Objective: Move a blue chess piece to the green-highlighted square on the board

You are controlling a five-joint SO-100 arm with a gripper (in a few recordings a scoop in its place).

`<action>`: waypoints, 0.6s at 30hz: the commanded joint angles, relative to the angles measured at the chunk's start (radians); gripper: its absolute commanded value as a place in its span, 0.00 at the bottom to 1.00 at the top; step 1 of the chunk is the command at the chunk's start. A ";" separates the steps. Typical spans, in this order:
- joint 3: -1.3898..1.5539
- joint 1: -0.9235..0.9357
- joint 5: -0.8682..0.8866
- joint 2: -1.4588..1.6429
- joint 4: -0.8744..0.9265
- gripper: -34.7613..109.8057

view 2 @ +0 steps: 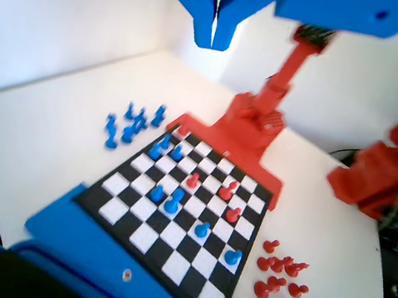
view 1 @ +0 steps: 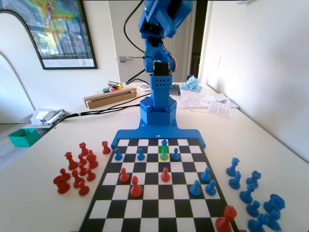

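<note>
1. The blue chess piece (view 1: 164, 152) that matters here is the tall piece standing upright on the green-highlighted square (view 1: 160, 157). In the fixed view that square sits in the second row from the blue arm (view 1: 159, 58), just past the board's centre line at 12 o'clock. The tint reads green to yellow-green under the piece.
2. Its head shows above the tint. Blue pawns flank it at 3 o'clock (view 1: 175, 154) and 9 o'clock (view 1: 140, 154).
3. The gripper (view 2: 217, 18) is high above the table in the wrist view. Its jaws are pressed together with only a thin slit between them, and nothing is held.
4. From the gripper, the board (view 2: 142, 236) lies well apart at about 6 o'clock in the wrist view.
5. Judged from this layout, the placement does not look done yet. Any further move would mean a long descent towards 6 o'clock, threading between close neighbours.
</note>
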 commanded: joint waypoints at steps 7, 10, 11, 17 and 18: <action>-0.109 0.112 -0.408 -0.342 0.009 0.25; -0.091 0.120 -0.407 -0.439 -0.049 0.25; -0.084 0.124 -0.410 -0.468 -0.067 0.25; -0.035 0.150 -0.413 -0.604 -0.144 0.25; -0.029 0.155 -0.422 -0.620 -0.144 0.25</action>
